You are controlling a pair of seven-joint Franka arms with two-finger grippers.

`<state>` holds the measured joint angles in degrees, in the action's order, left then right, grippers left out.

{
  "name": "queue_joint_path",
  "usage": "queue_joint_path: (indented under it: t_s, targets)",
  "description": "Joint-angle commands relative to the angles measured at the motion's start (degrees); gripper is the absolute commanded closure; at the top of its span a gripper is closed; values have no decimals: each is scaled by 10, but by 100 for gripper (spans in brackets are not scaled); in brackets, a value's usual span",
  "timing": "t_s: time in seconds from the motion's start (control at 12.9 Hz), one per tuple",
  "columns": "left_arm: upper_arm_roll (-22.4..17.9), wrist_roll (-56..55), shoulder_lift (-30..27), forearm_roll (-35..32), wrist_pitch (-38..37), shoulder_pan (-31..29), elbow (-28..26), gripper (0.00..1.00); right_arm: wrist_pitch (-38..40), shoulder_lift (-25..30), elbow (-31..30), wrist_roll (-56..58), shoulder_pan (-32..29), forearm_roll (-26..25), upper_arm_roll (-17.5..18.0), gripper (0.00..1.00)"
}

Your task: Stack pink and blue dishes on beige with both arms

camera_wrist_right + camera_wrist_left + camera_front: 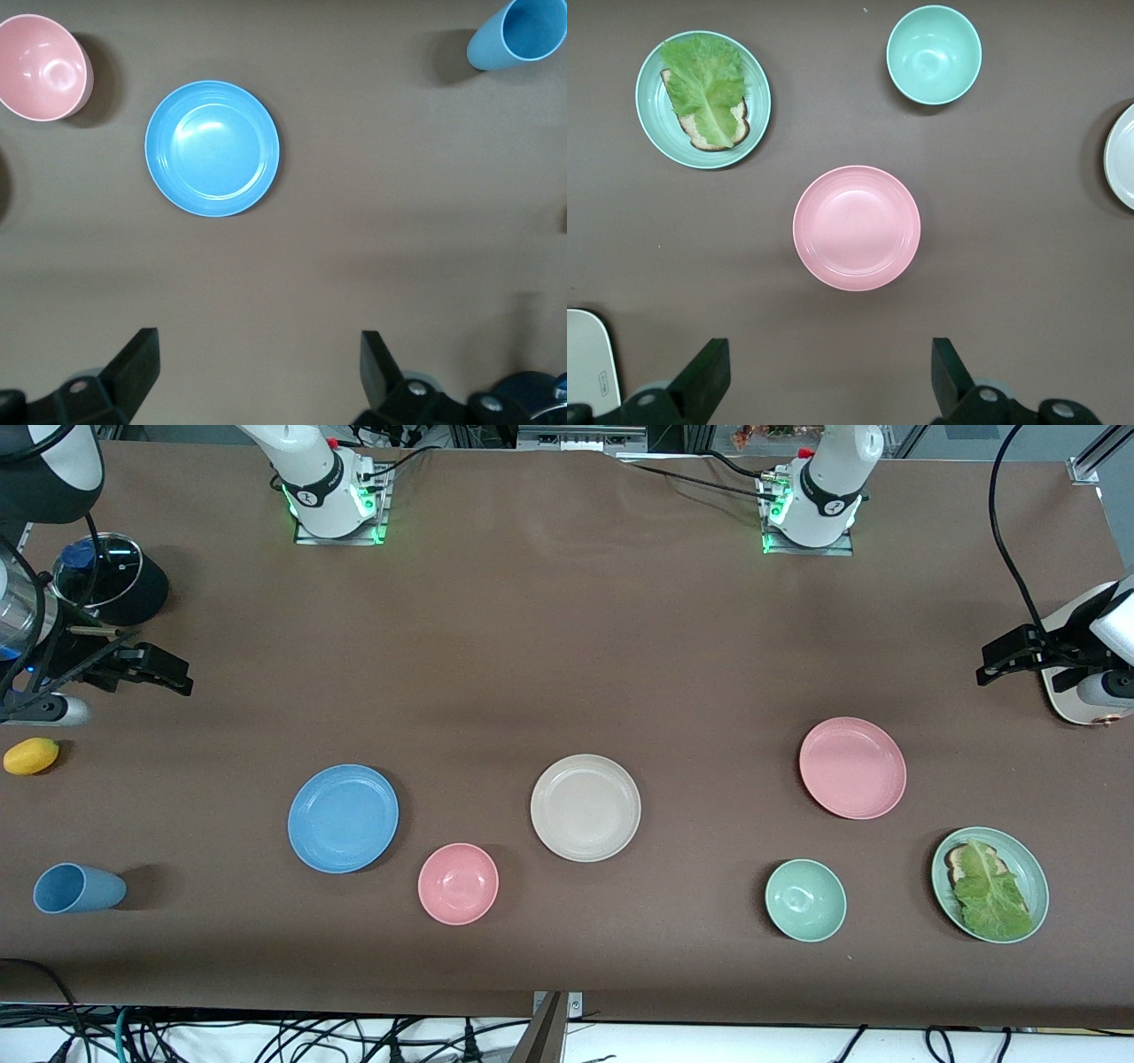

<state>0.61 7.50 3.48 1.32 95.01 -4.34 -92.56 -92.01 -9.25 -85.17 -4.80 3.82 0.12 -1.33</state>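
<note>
Front view, plates: your beige plate (586,808) sits mid-table, flat, round, matte, shallow rim. The blue plate (343,818) lies toward the right arm's end, the pink plate (852,767) toward the left arm's end, all three well apart.
Front view, extras: a small pink bowl (458,883) sits between blue and beige, nearer the camera. There's also a mint bowl (805,900), a green plate with lettuce (990,884), a blue cup (78,888) on its side and a yellow lemon-ish thing (31,755).
Front view, grippers: the right gripper (168,673) and left gripper (997,662) each hang at their own end of the table.
Left wrist view: left gripper's fingers (707,376) are spread wide, nothing between them, pink plate ahead.
Right wrist view: right gripper's fingers (135,367) are spread too, holding nothing, blue plate ahead.
Writing: none you could read.
</note>
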Motion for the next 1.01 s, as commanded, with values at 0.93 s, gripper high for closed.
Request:
queue_joint_path:
  t_s: [0.93]
  targets:
    - [0, 3, -8, 16, 0, -1, -4, 0, 2, 7, -2, -7, -6, 3, 4, 0]
